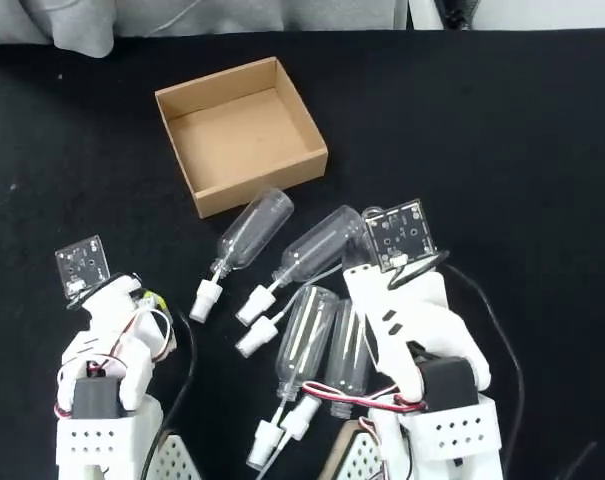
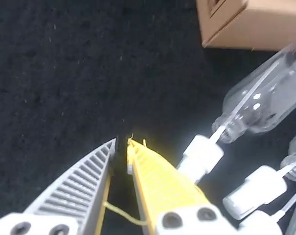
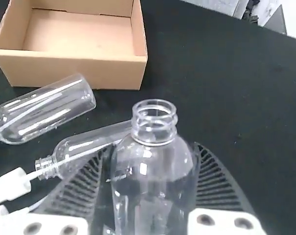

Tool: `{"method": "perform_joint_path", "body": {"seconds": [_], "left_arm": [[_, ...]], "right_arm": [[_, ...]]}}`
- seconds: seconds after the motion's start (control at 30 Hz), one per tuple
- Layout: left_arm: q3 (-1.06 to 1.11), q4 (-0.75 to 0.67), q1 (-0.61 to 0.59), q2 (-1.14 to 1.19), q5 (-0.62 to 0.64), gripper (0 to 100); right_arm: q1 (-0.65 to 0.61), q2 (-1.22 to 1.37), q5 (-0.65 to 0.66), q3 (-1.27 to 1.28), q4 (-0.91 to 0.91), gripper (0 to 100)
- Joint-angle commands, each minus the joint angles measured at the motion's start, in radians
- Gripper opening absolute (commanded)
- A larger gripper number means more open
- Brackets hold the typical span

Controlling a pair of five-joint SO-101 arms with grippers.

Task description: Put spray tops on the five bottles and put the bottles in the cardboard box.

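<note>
A: Closest up, clamped between the ribbed jaws of the right gripper (image 3: 152,151): a clear plastic bottle (image 3: 153,171), standing roughly upright, neck open, no top on it.

B: And the other side?

A: Left gripper (image 2: 121,144), one grey finger and one yellow, drawn almost together on nothing. Low over the black table (image 1: 502,150), just beside a white spray top (image 2: 201,154).

B: How far along, then?

A: Hardly begun, by the look of it. Open brown cardboard box (image 1: 267,182) at the far side, with nothing inside. Four more clear bottles (image 1: 254,228) lying on their sides between the box and the arms, two near the box, two closer in and partly tucked beside the right arm. White tops scattered by their necks, thin tubes trailing into at least two of them — none seated, as far as can be told.

B: So what's left?

A: Probably everything: five tops to fit, five bottles to box. Likely first, the open bottle already in the right gripper, with a loose top within easy reach of the left.

B: Anything in the way?

A: Mostly the clutter itself. Bottles and tops bunched close together, some touching, so easy to nudge or roll. Pair near the box lying right across the line from the held bottle to the box — likely better lifted over than pushed through. Grey cloth (image 1: 72,25) along the table's far edge, well apart from all this.
</note>
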Motion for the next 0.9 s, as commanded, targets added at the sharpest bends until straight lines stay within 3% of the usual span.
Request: {"method": "perform_joint_path", "body": {"seconds": [0.0, 0.5, 0.87], "left_arm": [[-0.108, -0.011, 0.016, -0.009, -0.002, 3], [-0.306, -0.005, 0.016, -0.005, 0.002, 3], [-0.409, 0.101, 0.018, -0.003, 0.003, 3]], "right_arm": [[0.008, -0.022, -0.009, -0.001, -0.038, 15.2], [0.008, -0.019, -0.009, 0.002, -0.043, 15.2], [0.009, -0.019, -0.037, 0.002, -0.043, 15.2]]}}
